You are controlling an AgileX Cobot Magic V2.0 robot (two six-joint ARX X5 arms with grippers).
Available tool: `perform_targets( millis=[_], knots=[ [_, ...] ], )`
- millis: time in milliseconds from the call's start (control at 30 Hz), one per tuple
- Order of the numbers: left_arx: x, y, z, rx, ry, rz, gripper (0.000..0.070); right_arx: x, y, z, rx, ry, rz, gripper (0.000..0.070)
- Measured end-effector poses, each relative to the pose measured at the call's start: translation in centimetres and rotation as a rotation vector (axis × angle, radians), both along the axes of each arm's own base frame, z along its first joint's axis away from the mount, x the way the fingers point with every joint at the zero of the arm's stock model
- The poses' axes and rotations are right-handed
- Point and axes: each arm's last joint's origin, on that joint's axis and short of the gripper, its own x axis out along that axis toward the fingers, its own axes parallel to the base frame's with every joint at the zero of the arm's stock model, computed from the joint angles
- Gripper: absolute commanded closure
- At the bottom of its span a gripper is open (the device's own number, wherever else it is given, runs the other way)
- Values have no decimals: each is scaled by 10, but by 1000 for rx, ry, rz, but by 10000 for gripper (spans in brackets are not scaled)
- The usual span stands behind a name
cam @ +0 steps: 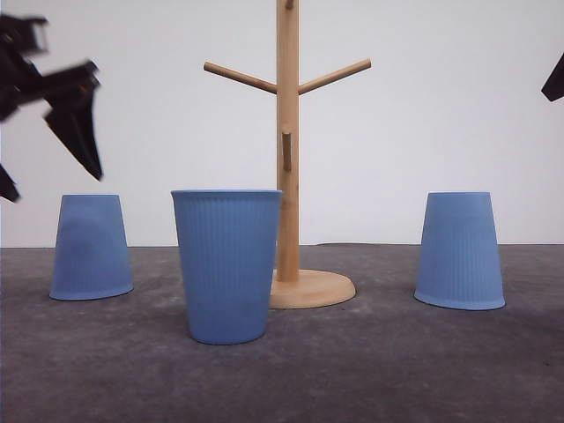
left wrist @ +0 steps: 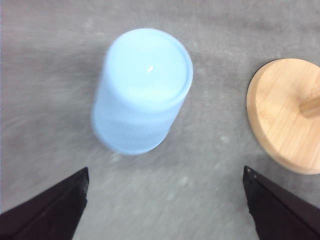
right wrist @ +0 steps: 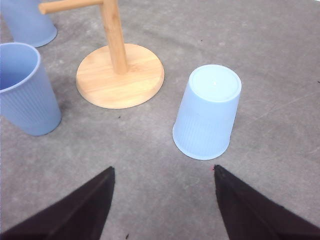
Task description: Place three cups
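Observation:
Three light-blue ribbed cups stand on the grey table around a wooden stand [cam: 287, 150]. The left cup [cam: 91, 248] is upside down, the middle cup [cam: 227, 264] stands upright in front of the stand, and the right cup [cam: 459, 251] is upside down. My left gripper [cam: 53, 179] hangs open above the left cup; in the left wrist view that cup [left wrist: 142, 90] lies beyond the open gripper [left wrist: 165, 205], blurred. My right gripper [right wrist: 162, 200] is open above and short of the right cup [right wrist: 210, 112], touching nothing.
The stand's round base [right wrist: 120, 75] sits between the cups, and its pegs [cam: 240, 77] branch out near the top. In the right wrist view the upright cup [right wrist: 22, 90] stands left of the base and the far cup [right wrist: 27, 20] beyond it. A white wall backs the table.

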Motion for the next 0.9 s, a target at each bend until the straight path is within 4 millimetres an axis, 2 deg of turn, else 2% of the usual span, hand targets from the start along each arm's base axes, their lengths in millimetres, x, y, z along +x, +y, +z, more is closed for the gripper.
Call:
perform_targets(
  millis=[167, 467, 667, 900],
  knots=[
    [27, -4, -9, 9, 43, 1, 96, 0, 0, 0, 0, 0, 0, 295],
    [57, -9, -23, 27, 79, 4, 97, 0, 0, 0, 0, 0, 0, 295],
    [67, -10, -36, 35, 82, 9, 97, 0, 0, 0, 0, 0, 0, 295],
    [69, -9, -38, 89, 70, 7, 97, 0, 0, 0, 0, 0, 0, 295]
  ],
)
